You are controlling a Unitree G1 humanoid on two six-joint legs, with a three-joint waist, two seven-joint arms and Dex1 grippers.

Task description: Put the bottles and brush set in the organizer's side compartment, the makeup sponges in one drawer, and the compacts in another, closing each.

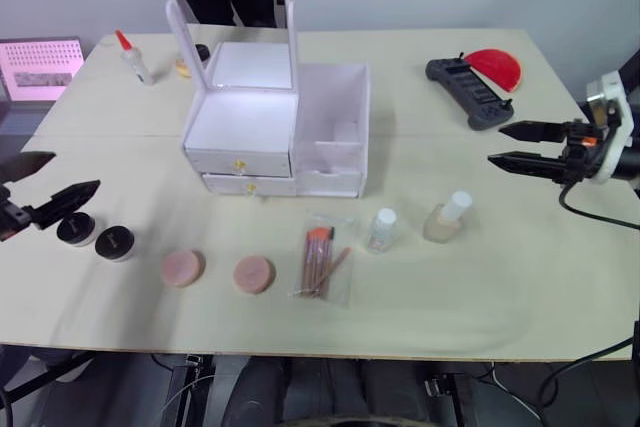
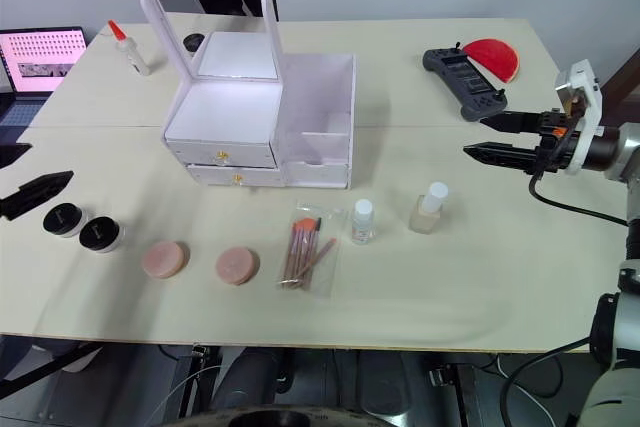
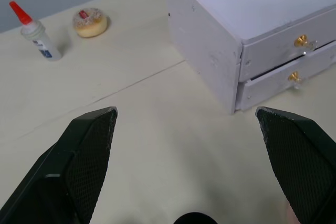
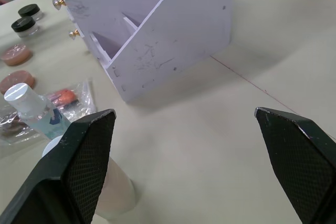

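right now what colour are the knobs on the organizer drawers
Gold; the drawer knobs on the white organizer show best in the left wrist view.

Bright, even overhead light washes the pale bench (image 1: 450,277), whitening the organizer (image 1: 275,127) top with glare and leaving only soft, short shadows, while both head views stay sharp and the wrist views blur slightly at near fingertips (image 3: 84,150).

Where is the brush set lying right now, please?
In the head views, the brush set lies in front of the organizer, between a makeup sponge and the small clear bottle.
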